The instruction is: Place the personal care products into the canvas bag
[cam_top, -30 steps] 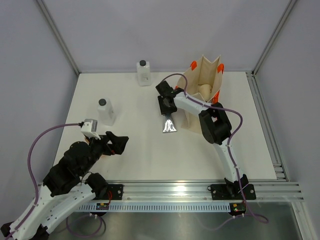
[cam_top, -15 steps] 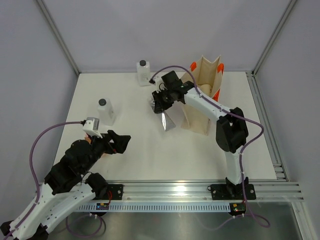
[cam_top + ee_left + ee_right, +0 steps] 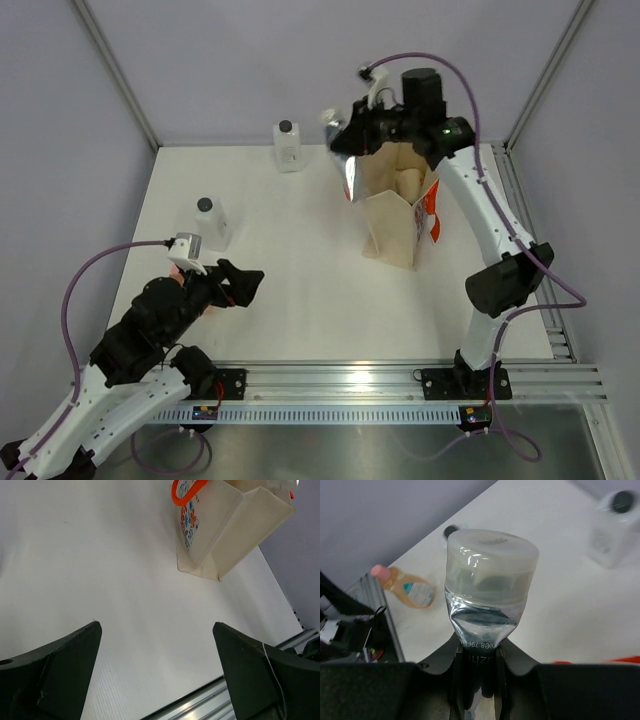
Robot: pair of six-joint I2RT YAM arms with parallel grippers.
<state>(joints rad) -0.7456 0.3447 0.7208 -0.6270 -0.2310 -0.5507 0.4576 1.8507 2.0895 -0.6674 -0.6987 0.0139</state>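
Silver tube (image 3: 487,590) hung pinched by its body below the cap in the clenched right gripper (image 3: 479,666), high over the left rim of the canvas bag (image 3: 392,228) rather than over the middle of its mouth. Let go there, it would likely have struck the cloth edge and dropped outside onto the table (image 3: 290,300). The grip with the flat crimped end free could also have let it swing or slip, and the arm reaching low might have pushed the soft bag over. A second before, the tube lay on the table just left of the bag with the gripper down at it; since then it had been lifted clear. The left gripper (image 3: 157,650) stayed spread and empty, and both clear bottles (image 3: 288,146) had not moved
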